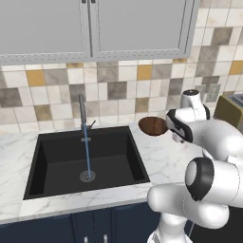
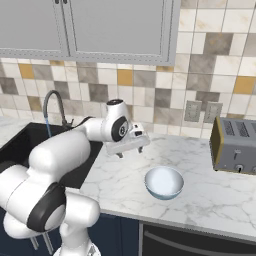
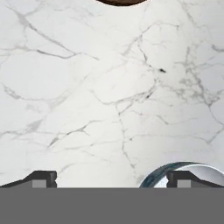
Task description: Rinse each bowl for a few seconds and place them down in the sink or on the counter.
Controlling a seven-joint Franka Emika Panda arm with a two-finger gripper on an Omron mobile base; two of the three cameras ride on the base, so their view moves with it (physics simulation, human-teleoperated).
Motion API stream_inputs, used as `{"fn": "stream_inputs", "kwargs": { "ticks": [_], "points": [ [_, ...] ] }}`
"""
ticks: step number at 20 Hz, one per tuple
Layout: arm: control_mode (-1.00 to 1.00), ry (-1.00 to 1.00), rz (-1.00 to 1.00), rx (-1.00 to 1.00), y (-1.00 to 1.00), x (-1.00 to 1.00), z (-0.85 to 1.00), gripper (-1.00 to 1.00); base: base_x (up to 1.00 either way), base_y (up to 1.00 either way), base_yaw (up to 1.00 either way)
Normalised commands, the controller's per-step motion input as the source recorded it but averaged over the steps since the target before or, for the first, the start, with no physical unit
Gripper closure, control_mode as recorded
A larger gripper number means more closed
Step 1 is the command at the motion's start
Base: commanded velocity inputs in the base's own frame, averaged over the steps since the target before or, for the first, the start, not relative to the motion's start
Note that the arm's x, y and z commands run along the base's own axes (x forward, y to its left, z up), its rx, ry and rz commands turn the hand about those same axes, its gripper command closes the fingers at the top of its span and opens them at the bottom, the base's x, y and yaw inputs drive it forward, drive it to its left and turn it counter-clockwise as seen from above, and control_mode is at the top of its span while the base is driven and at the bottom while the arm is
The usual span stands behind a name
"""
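Observation:
The dark brown bowl (image 1: 153,126) stands on the counter (image 1: 163,156) behind the sink's right corner, and its edge shows at the top of the hand view (image 3: 121,1). The glossy white bowl (image 2: 164,182) sits upright nearer the counter's front edge; its rim shows by my right fingertip (image 3: 189,168). My gripper (image 2: 130,151) hovers open over bare marble between the two bowls, pointing down, and its jaws hold nothing (image 3: 113,179). The black sink (image 1: 52,163) lies to the left. A thin blue stream runs from the grey faucet (image 1: 82,107) to the drain (image 1: 87,176).
A boxy toaster (image 2: 235,145) stands at the right end of the counter against the tiled wall. Grey wall cabinets (image 1: 90,28) hang above the sink. Wall outlets (image 2: 202,111) sit behind the counter. My own white arm covers part of the counter in the left base view.

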Motion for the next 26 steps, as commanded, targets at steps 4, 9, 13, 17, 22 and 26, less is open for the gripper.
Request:
{"fn": "stream_inputs", "kwargs": {
  "ticks": [4,9,13,17,22,26],
  "points": [
    [-1.00,0.03,-0.12,0.00,-0.19,-0.26,0.00,-1.00,0.00,0.00,0.00],
    [-1.00,0.05,-0.13,0.00,-0.14,-0.20,-0.03,-1.00,0.00,0.00,0.00],
    [-1.00,0.05,-0.11,0.00,-0.20,-0.19,-0.05,-1.00,0.00,0.00,0.00],
    [-1.00,0.06,-0.10,0.02,-0.22,-0.14,-0.08,-1.00,0.00,0.00,0.00],
    [-1.00,0.05,-0.09,0.02,-0.16,-0.06,-0.12,-1.00,0.00,0.00,0.00],
    [-1.00,0.04,-0.07,0.03,-0.18,0.00,-0.11,-1.00,0.00,0.00,0.00]
  ]
}}
